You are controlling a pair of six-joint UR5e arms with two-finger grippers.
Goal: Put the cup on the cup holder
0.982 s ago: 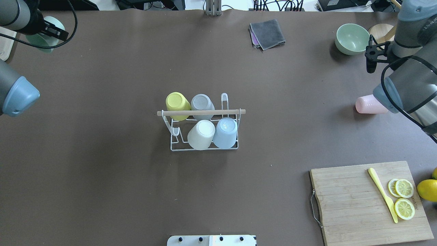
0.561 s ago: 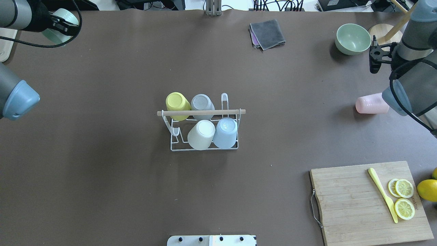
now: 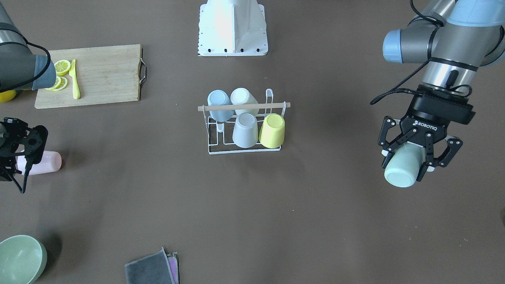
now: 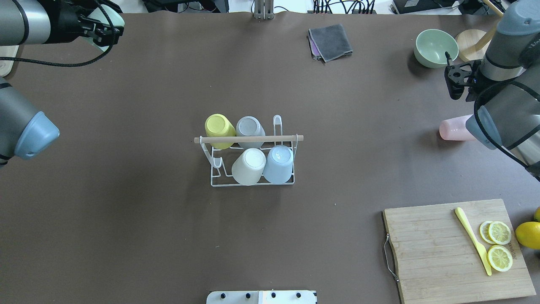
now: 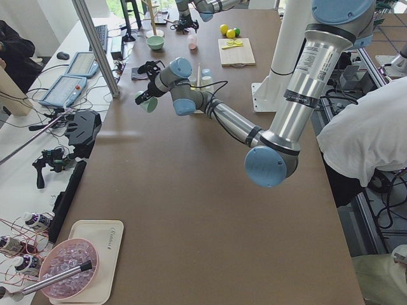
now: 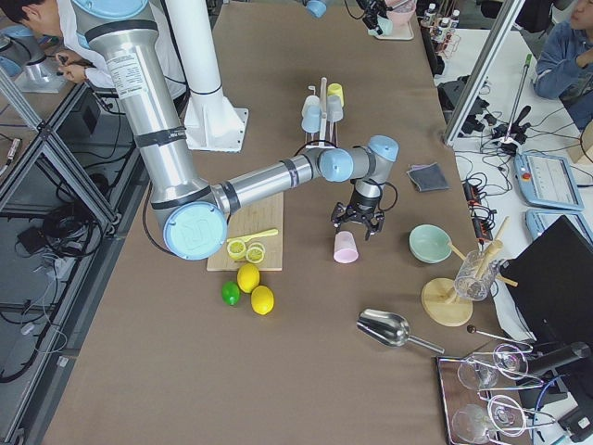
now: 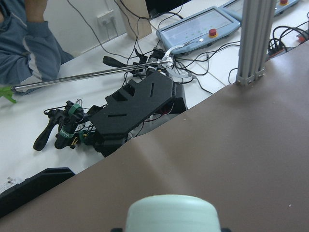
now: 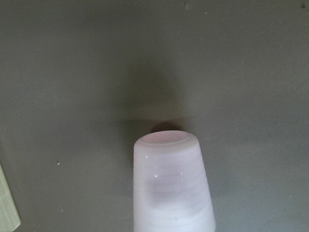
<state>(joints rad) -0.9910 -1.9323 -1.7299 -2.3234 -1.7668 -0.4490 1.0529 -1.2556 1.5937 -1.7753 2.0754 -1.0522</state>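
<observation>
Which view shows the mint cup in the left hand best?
Exterior front-facing: the mint cup shows nearly whole, gripped between the fingers of the left hand. Overhead hides most of it behind the hand; left wrist catches only its base; exterior left shows it small.

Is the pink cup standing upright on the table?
No, the pink cup lies on its side on the table.

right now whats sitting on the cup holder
Four cups sit upturned on the cup holder: a yellow cup, a grey cup, a white cup and a light blue cup. Two prongs stand bare; those under the cups are covered.
</observation>
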